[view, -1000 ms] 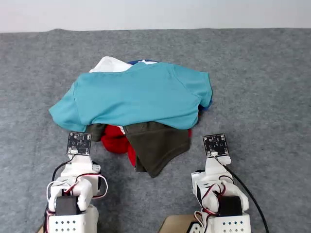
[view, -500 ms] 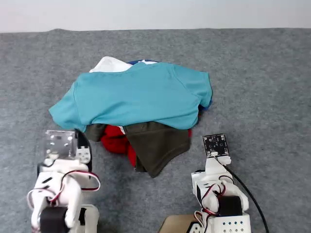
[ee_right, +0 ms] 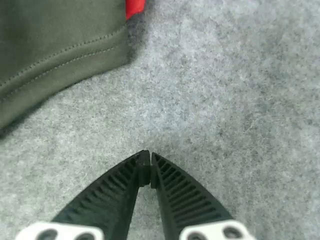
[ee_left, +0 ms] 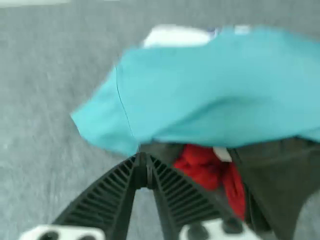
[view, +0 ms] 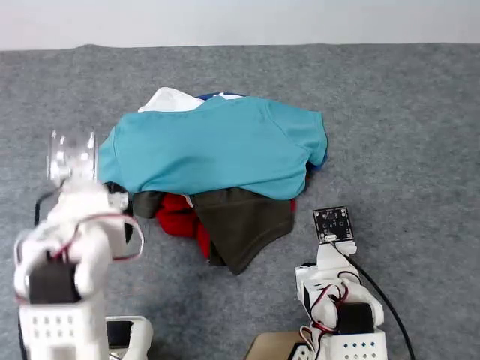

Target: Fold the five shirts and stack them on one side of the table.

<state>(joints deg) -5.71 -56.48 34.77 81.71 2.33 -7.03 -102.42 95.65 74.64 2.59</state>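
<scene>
The left arm stands tall at the left side of the grey bench, close to the near edge. Its left tool is pinched closed, tip to tip, with nothing in it. It points at the left end of the shirt pile, where the teal shirt hangs over the dark green shirt. It does not touch the cloth.

The pile lies in the middle of the bench. The teal shirt is on top, spread wide. A white shirt and a bit of a blue shirt peek out at the far side. A red shirt and the dark green shirt stick out at the near side.

To the right, the right tool is closed too and holds nothing. It sits over bare bench, just beside the dark green shirt's hem.
</scene>
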